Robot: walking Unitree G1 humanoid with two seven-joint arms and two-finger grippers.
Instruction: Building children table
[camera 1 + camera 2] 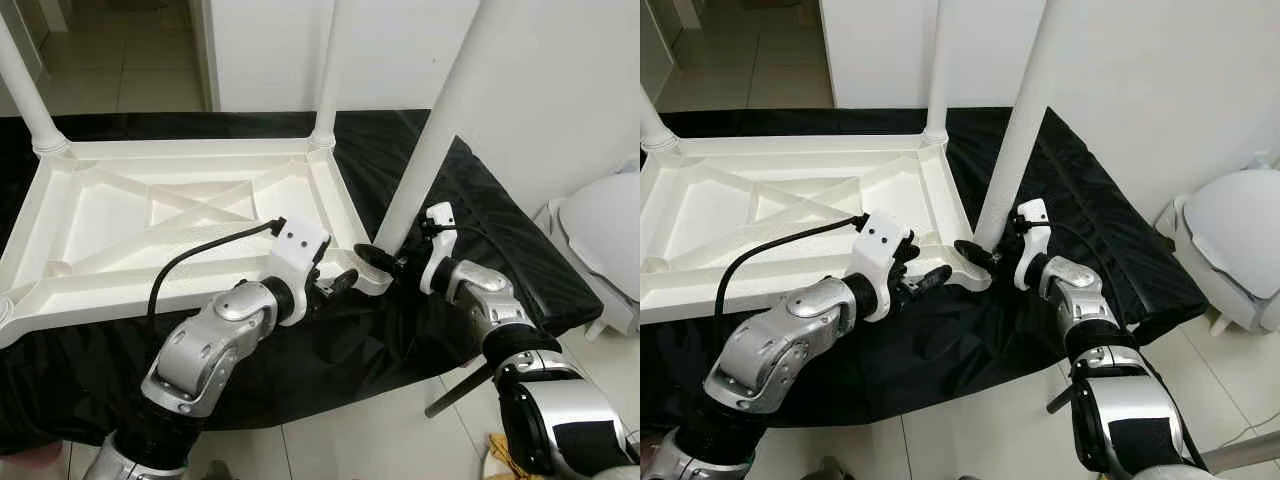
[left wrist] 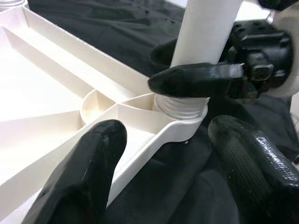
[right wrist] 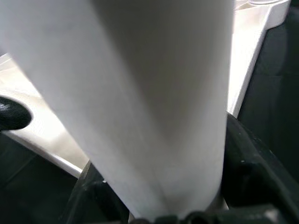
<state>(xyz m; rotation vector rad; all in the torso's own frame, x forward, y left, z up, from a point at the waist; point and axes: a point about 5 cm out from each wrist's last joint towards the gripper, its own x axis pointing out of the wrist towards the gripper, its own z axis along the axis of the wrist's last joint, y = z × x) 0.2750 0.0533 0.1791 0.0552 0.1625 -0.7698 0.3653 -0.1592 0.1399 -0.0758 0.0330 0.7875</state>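
Observation:
A white plastic children's table (image 1: 120, 215) lies upside down on a black cloth. Two white legs stand in its far corners (image 1: 30, 95) (image 1: 325, 80). A third white leg (image 1: 440, 120) leans over the near right corner, its threaded end (image 2: 182, 105) sitting in the corner socket. My right gripper (image 1: 385, 262) is shut on this leg just above the thread, and the leg (image 3: 140, 93) runs close along its wrist camera. My left gripper (image 1: 340, 283) is open at the same corner, one finger (image 2: 79, 172) over the table's rim, the other (image 2: 252, 154) over the cloth.
The black cloth (image 1: 480, 220) covers a low surface that ends just before me. A white wall rises behind the table. A white rounded object (image 1: 600, 230) stands on the right, and a tiled floor (image 1: 350, 430) lies below.

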